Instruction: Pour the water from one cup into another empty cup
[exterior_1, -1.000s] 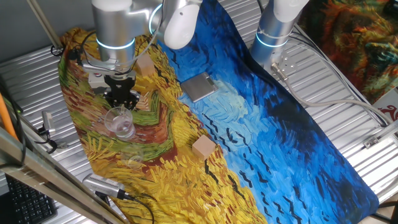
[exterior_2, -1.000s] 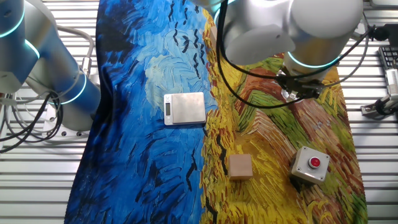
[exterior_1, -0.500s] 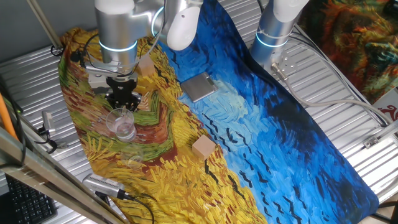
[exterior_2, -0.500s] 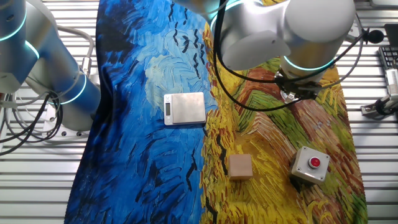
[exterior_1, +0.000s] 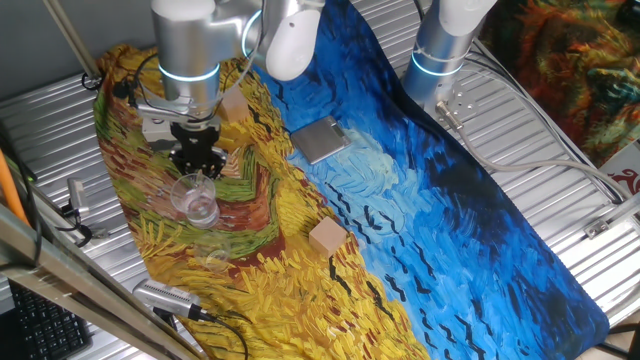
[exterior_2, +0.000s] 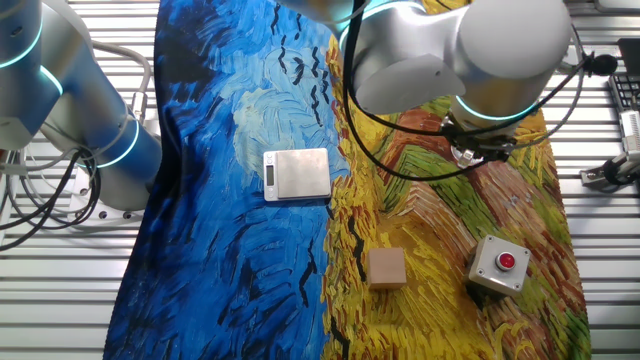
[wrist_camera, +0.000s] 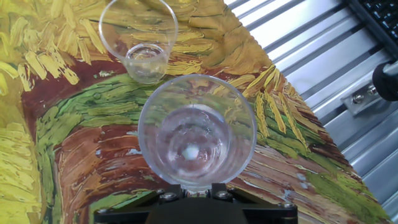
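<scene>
Tool (wrist_camera: 198, 186) beneath near cup (wrist_camera: 196, 131)'s rim

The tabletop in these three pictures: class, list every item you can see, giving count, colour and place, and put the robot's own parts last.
Clear plastic cups: two; near cup at the gripper, far cup standing beyond it on the yellow cloth.
Painted cloth: one, blue and yellow, covering the table.
Scale: one, silver, mid-cloth.
Wooden blocks: two, tan; one mid-cloth, one behind the arm.
Button box: one, grey with red button, on the yellow part.
Gripper: one, black, at the near cup.
</scene>
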